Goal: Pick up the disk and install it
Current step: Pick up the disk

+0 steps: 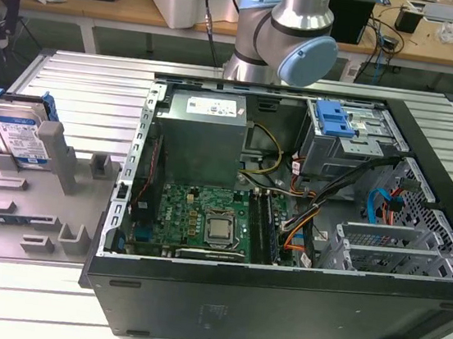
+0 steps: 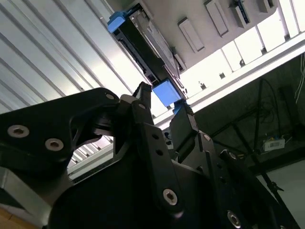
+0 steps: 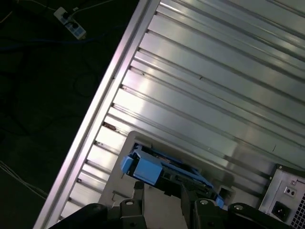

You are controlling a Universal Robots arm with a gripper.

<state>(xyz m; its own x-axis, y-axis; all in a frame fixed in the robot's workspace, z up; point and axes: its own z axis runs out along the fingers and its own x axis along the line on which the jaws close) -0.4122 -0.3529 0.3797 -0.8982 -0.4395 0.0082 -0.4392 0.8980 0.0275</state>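
The disk (image 1: 20, 132), a silver drive with a white-and-blue label in a blue carrier, stands on edge in a grey holder (image 1: 31, 212) at the exterior view's left, beside the open computer case (image 1: 276, 308). In both wrist views my gripper (image 2: 163, 105) (image 3: 162, 193) is open and hangs above the disk (image 2: 143, 47) (image 3: 162, 171). The carrier's blue end shows through the gap between the black fingers (image 2: 143, 95). There is clear space between the fingers and the disk.
The arm (image 1: 289, 28) rises behind the case. Inside the case are a motherboard (image 1: 204, 216), a power supply (image 1: 206, 134) and a drive cage with a blue bracket (image 1: 336, 121). Ribbed aluminium table (image 3: 214, 71) surrounds the holder; its edge (image 3: 109, 86) drops to a dark floor.
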